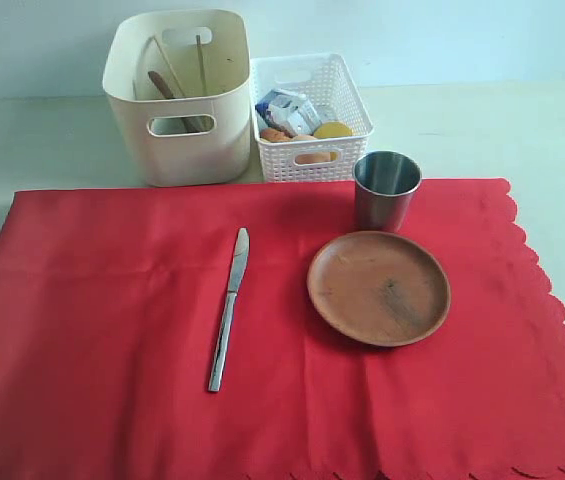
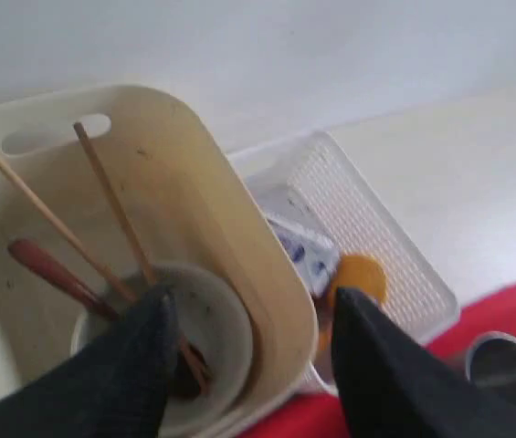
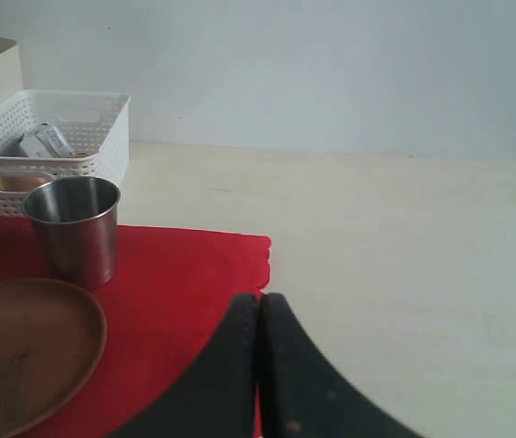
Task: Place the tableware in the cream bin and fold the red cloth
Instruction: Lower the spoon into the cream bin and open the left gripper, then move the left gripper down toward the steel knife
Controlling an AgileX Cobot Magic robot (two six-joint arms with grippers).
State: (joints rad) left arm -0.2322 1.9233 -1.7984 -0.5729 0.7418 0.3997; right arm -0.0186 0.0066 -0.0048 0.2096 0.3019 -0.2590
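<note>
Hovering half-open over the bowl (image 2: 224,321) in the cream bin (image 2: 177,155), left gripper (image 2: 256,308); right gripper (image 3: 259,308) closed

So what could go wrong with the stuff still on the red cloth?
The shiny steel cup stands close beside the round brown plate, so grabbing either might knock the other. The flat metal knife lies flush on the big red cloth; picking it up could pinch fabric too. The light wooden chopsticks lean high in the tall cream bin, so the plate might bump them.
</note>
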